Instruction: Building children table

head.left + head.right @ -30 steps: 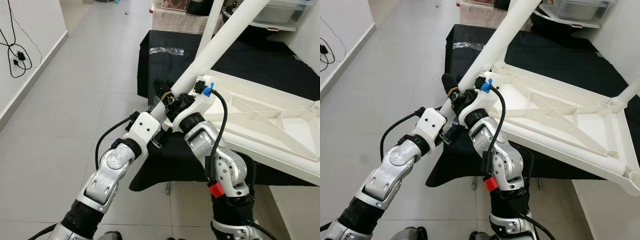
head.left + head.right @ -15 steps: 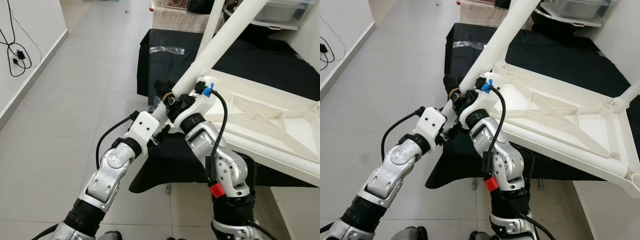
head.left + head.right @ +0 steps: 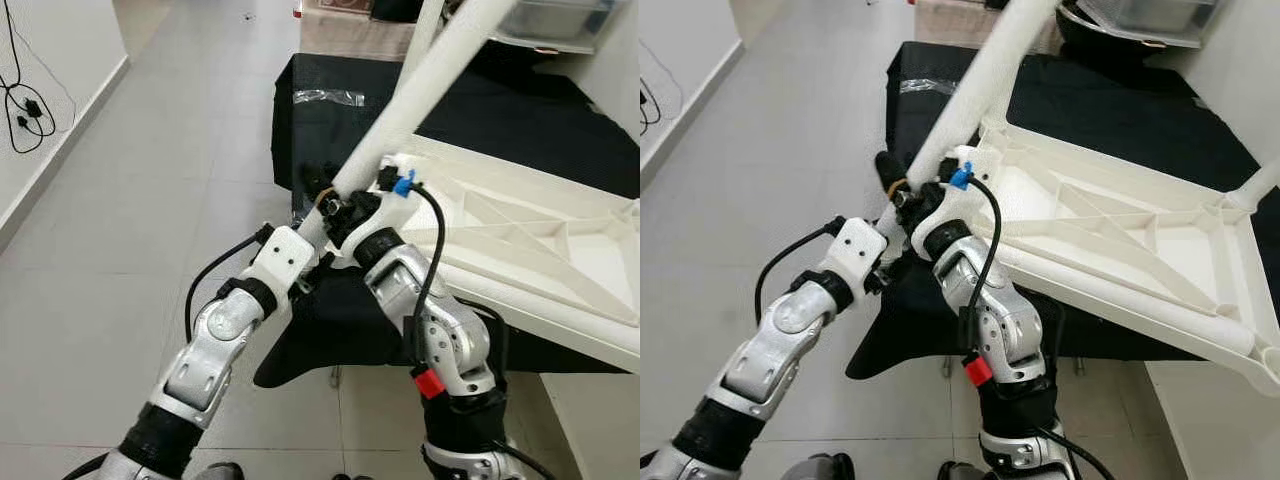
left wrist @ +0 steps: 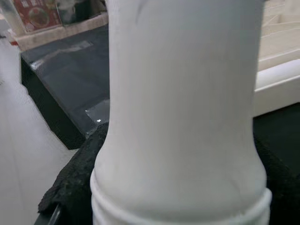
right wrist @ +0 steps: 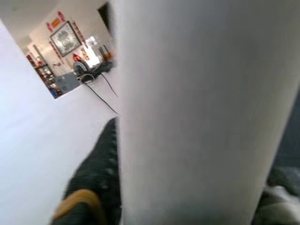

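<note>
Room: grey tiled floor (image 3: 130,200), with a black-draped table (image 3: 520,120) ahead.
Left gripper (image 3: 322,196): jaws closed around the lower end of the white table leg (image 3: 420,95), black fingers (image 4: 70,183) pressed to its side.
Right gripper (image 3: 352,208): jaws clamped on the same leg, just beside the left one.
Table leg: slants up and away from both grippers.
Tabletop (image 3: 1120,240): upside down on the black table, ribbed underside up, its corner beside the grippers.
</note>
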### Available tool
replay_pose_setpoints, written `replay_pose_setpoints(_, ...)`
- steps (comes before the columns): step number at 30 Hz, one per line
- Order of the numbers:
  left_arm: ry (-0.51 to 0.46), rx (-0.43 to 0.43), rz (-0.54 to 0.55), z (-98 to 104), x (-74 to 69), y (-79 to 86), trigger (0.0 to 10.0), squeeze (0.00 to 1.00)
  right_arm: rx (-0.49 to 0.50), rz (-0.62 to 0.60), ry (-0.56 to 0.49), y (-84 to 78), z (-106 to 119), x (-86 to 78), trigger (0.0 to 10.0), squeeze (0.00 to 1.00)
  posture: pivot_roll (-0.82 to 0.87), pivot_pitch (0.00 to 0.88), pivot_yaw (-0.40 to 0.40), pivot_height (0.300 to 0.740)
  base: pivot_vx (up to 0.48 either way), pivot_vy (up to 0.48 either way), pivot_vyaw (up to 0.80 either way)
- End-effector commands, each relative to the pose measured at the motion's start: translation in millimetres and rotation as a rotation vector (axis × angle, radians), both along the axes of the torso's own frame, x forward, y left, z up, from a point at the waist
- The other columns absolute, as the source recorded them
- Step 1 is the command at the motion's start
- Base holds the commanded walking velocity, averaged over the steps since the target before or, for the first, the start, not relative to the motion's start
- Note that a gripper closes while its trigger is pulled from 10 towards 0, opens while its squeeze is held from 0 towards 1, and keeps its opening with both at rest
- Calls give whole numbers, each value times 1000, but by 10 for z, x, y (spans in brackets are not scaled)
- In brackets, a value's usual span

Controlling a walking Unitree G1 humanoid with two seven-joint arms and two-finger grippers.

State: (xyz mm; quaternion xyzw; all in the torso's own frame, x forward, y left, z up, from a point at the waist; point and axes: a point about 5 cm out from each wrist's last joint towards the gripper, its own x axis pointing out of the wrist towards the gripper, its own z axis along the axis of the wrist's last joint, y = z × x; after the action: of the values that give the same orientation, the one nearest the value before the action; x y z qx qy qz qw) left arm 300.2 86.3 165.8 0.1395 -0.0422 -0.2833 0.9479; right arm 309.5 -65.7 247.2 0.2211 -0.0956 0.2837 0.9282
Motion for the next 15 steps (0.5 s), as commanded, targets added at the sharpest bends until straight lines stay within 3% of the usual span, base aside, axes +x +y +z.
replay_pose_setpoints(1, 13, -15, -65, 30, -71, -2, 10000, 0, 9, 38, -27, -38, 14, 14, 10000, 1000, 75, 119, -104, 740, 0, 0, 0)
replay_pose_setpoints(4, 23, -35, -76, 61, -96, 54, 10000, 0, -17, 84, -46, -58, 23, 24, 10000, 1000, 78, 119, -102, 740, 0, 0, 0)
replay_pose_setpoints(5, 31, -41, -92, 71, -119, 75, 10000, 0, -19, 94, -45, -90, 17, 47, 10000, 0, 79, 120, -99, 740, 0, 0, 0)
replay_pose_setpoints(12, 98, -23, -203, 68, -303, 194, 10000, 0, 1, 314, -26, -220, -37, 85, 10000, 0, 86, 123, -100, 740, 0, 0, 0)
replay_pose_setpoints(15, 170, -73, -259, 77, -434, 239, 10000, 0, -9, 433, -47, -271, -46, 61, 10000, 0, 98, 129, -95, 740, 0, 0, 0)
